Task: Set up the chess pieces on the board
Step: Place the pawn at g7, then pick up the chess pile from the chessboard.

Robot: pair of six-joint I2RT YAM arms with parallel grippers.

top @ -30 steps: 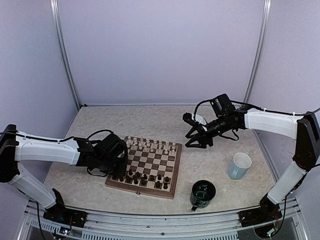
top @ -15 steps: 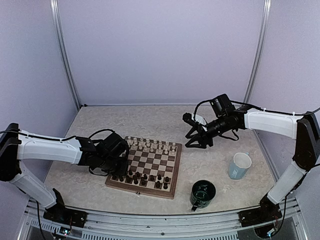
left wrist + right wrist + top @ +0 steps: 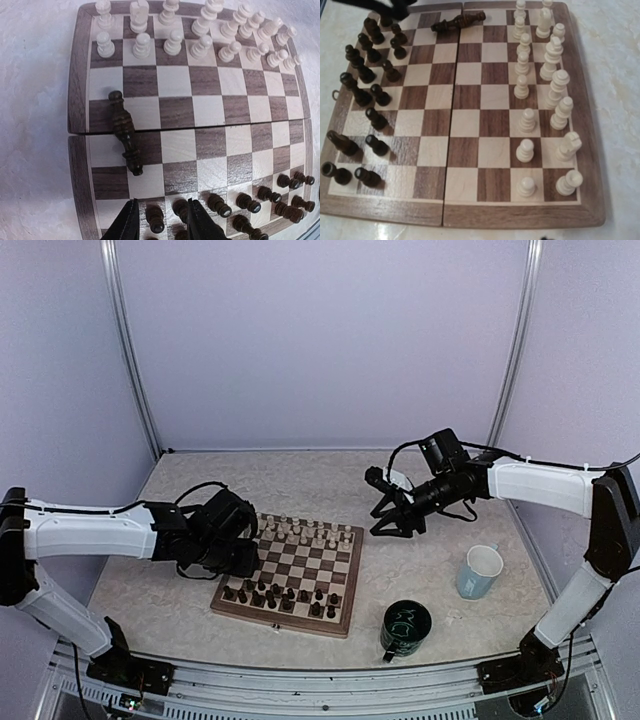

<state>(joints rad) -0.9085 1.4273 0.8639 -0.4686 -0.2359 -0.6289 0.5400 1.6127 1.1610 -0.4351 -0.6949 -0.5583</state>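
Pale marbled tabletop [image 3: 300, 475], lavender walls behind. Mugs, two: one dark green mug [image 3: 405, 627] and one pale mug [image 3: 481, 571], both well to the right of the left gripper and off the board. Board [image 3: 78, 95], one, wooden and hinged across the middle, lying directly beneath the left gripper [image 3: 162, 222]. That gripper is released; its fingers [image 3: 126, 222] stand apart with a dark pawn [image 3: 155, 220] between them, grasping nothing. Dark pieces [image 3: 375, 117]: about fifteen upright, loosely ranked in the two rows nearest the left gripper; the count is uncertain where they crowd. Toppled dark piece [image 3: 125, 132], one, tall and slim, lying on its side just beyond the fingers, across the hinge line by the board's left border. White pieces [image 3: 173, 42]: sixteen, eight pawns and eight back-rank, upright in the two rows farthest from the left gripper. Handling, judged: chess pieces are light, rigid turned wood, smooth and apt to roll or tip; the fallen one is best pinched across its narrow waist, fingers square to its length. Right gripper [image 3: 392, 523] hangs over bare table beyond the board's far right corner; it is half open.
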